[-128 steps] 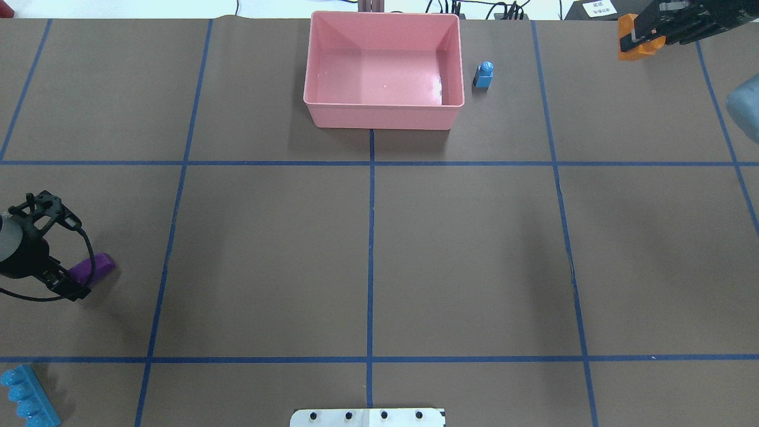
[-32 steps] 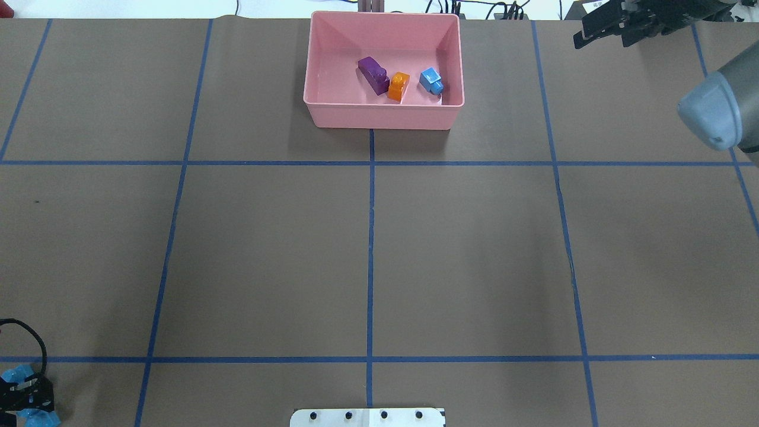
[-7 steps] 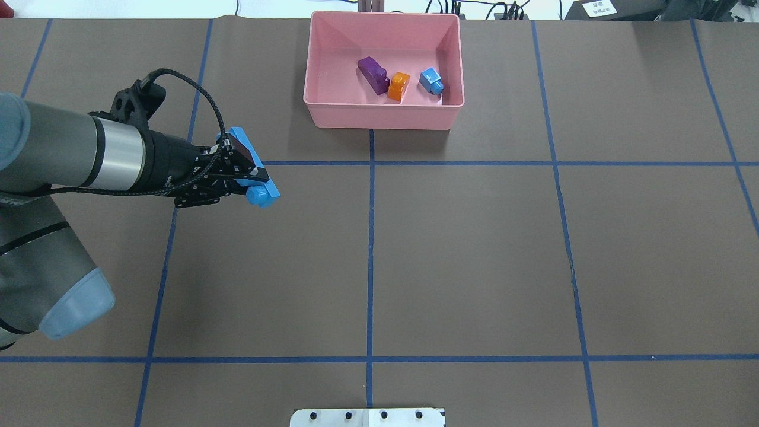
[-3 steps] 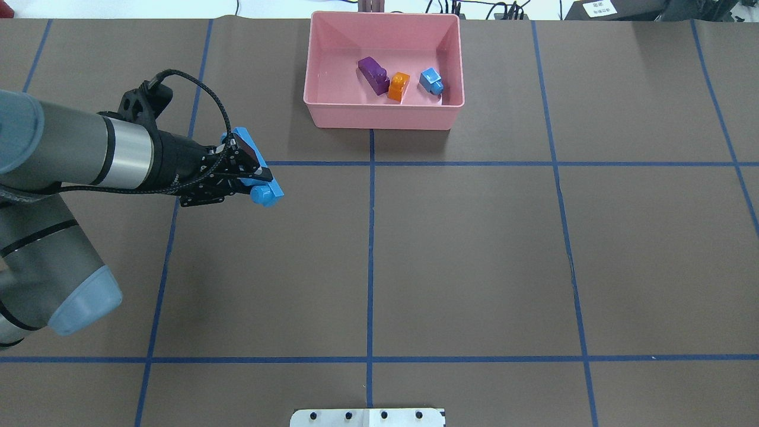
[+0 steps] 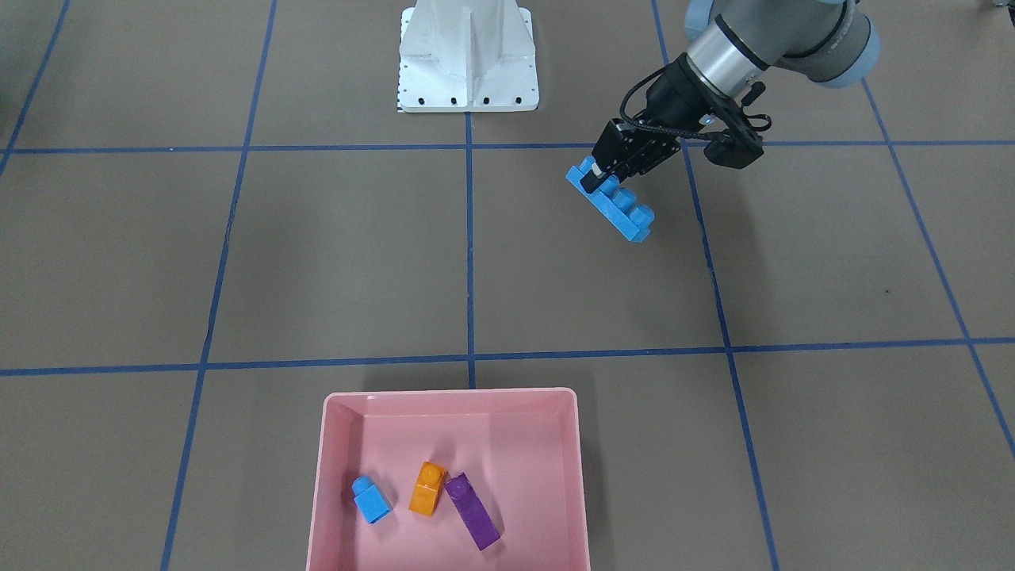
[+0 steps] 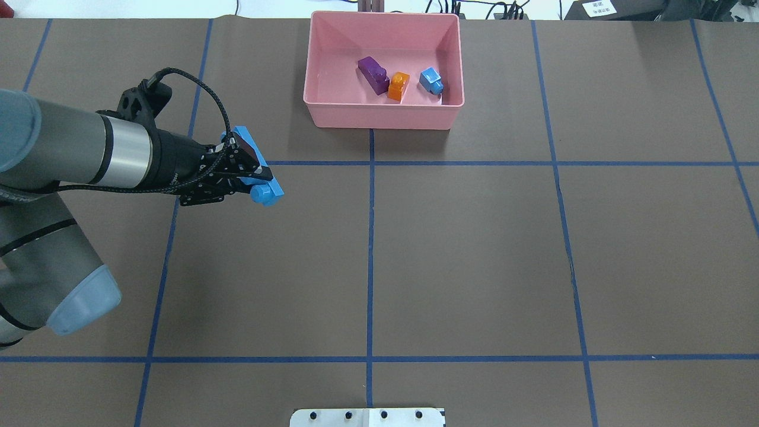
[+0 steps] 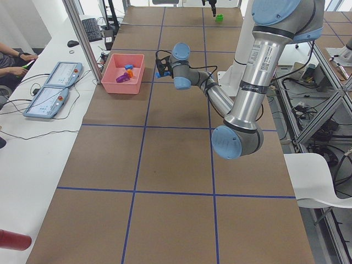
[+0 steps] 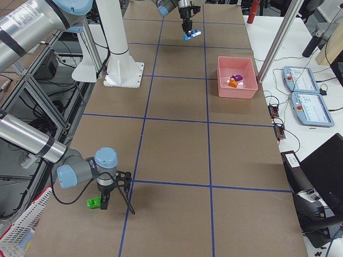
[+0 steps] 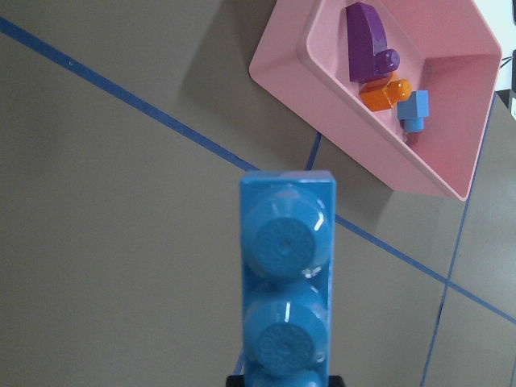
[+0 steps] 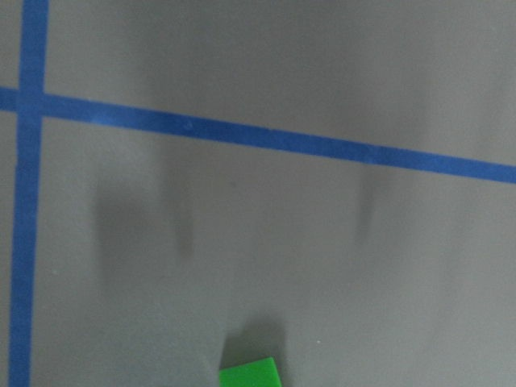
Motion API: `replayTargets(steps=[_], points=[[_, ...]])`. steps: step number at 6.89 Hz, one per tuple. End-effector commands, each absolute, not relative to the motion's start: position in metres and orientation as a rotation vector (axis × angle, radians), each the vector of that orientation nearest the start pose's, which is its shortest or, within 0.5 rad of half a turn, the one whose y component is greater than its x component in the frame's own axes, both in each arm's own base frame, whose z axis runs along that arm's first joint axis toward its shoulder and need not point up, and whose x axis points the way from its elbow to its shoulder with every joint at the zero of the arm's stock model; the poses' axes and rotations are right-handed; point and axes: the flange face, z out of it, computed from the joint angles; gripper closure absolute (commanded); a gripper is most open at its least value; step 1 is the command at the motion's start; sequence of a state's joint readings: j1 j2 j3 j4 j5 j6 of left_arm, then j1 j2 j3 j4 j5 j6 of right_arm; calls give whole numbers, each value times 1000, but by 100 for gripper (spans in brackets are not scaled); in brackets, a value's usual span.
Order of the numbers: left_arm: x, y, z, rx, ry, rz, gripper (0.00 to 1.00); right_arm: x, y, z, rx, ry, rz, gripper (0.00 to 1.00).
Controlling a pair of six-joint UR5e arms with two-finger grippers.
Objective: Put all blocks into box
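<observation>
The pink box stands at the table's far edge and holds the long purple block, the orange block and the small blue block. It also shows in the front-facing view and the left wrist view. My left gripper is shut on the long blue block, held above the table left of and short of the box. The block also shows in the front-facing view and the left wrist view. My right gripper hangs over the green block; it is open.
The white robot base stands at the near middle edge. Two tablets and an operator's hands lie beyond the box's side. A white basket sits off the table near the right arm.
My left arm is holding the long blue block almost still, short of the box. The blocks in the box have not moved.
</observation>
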State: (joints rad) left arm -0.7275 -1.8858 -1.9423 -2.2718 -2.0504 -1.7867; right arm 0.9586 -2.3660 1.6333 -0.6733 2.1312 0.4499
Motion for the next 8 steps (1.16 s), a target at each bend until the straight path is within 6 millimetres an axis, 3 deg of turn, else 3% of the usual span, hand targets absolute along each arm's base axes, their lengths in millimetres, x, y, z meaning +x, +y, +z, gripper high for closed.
replayTargets(steps=[1,3,6,8], points=[[343,-423,236,-43,1424,-453,100,13,-111,804,-147,-638,-236,0],[343,-423,239,-45,1421,-454,100,7,-114,798,-145,-692,-217,0],[343,-423,236,-41,1425,-450,100,10,-104,818,-194,-685,-235,0],[346,-424,235,-39,1424,-446,100,2,-106,821,-227,-725,-254,0]])
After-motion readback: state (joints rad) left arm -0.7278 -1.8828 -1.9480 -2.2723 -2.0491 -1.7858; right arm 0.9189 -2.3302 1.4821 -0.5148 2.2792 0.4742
